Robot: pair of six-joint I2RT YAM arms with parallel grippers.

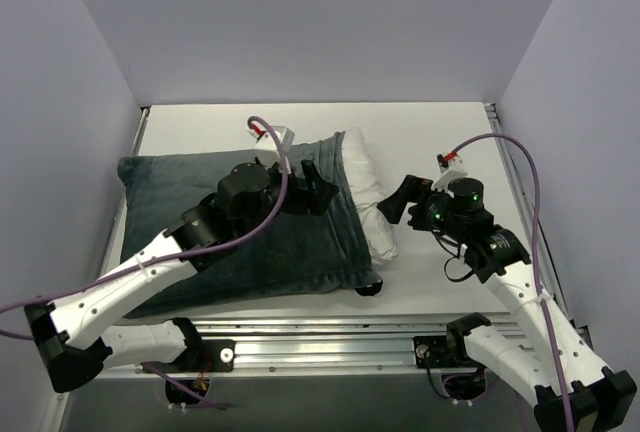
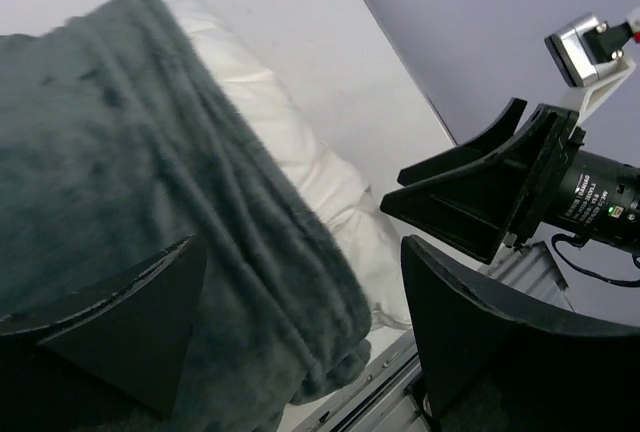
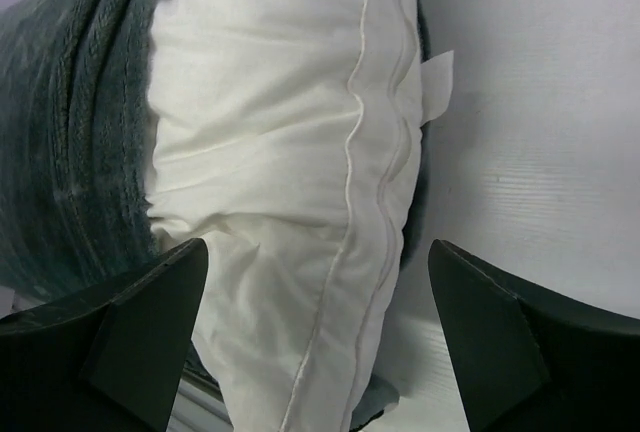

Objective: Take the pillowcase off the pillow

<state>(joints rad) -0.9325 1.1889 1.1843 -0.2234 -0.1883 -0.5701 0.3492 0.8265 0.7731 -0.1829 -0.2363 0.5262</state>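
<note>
The dark grey-teal pillowcase lies on the table and covers most of the white pillow, whose right end sticks out of the case opening. My left gripper is open high above the bunched edge of the pillowcase, holding nothing. My right gripper is open, facing the exposed pillow end with a finger on each side, not touching it. A small white tag shows on the pillow's seam.
The white tabletop is walled at the back and both sides. A metal rail runs along the near edge. The right arm's gripper and camera show in the left wrist view, close to the left gripper.
</note>
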